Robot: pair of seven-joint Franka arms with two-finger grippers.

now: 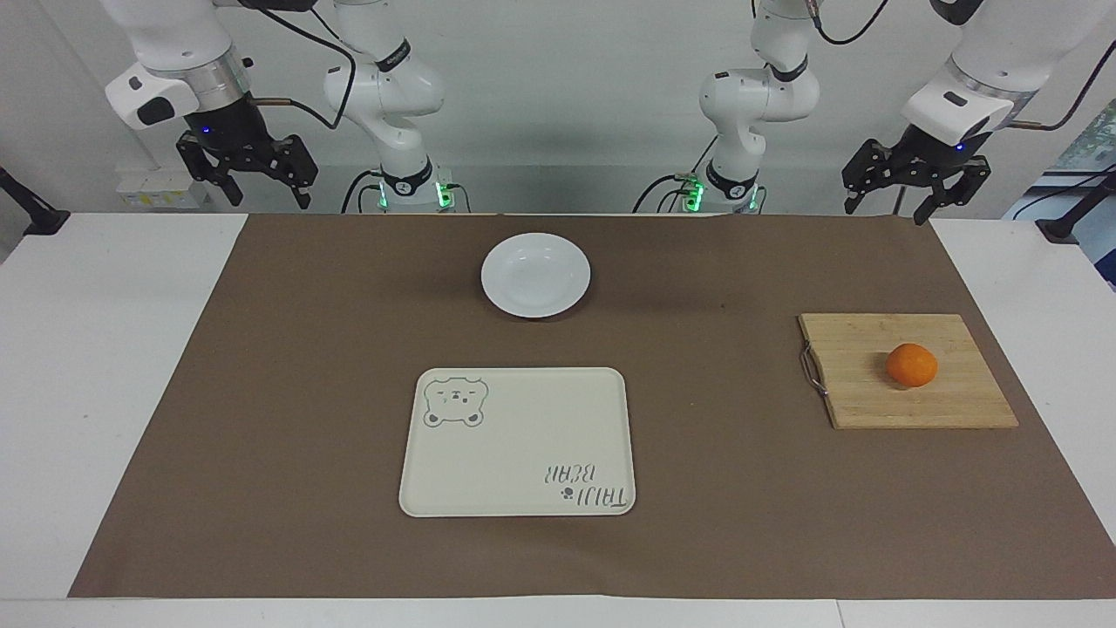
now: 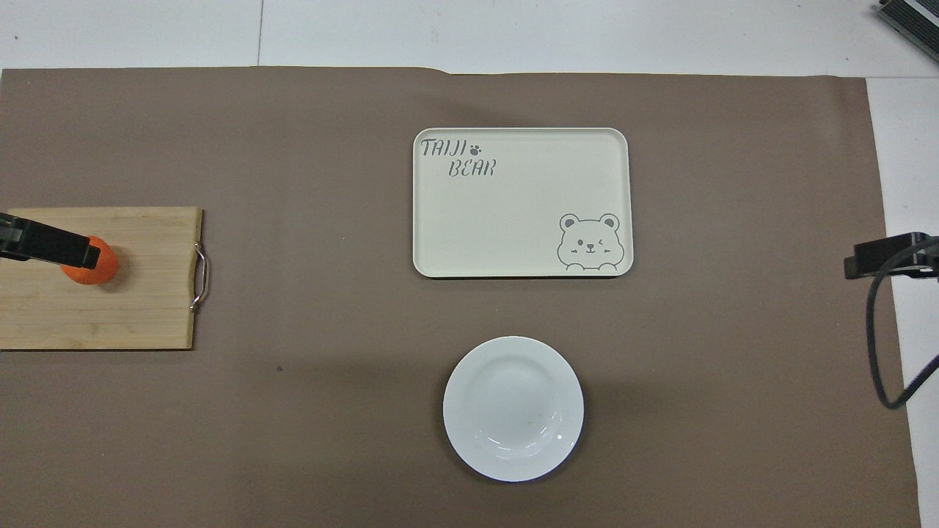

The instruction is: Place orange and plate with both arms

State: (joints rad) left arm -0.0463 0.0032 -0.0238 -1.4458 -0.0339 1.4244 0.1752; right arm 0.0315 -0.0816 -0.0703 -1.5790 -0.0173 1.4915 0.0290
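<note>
Small round orange [image 1: 912,365] on wooden cutting board [image 1: 907,401]; glossy white plate [image 1: 535,274] nearer robots than cream bear tray [image 1: 518,441]. Left gripper [image 1: 910,174] and right gripper [image 1: 247,167] raised, splayed, empty. We'd descend straight, centring fingers on fruit.

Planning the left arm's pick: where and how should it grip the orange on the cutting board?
Likely from straight above, fingers closing across the widest middle of the orange. It is round, slightly flattened and sits alone on the flat cutting board, so every side looks open. The left gripper is raised, fingers spread.
</note>
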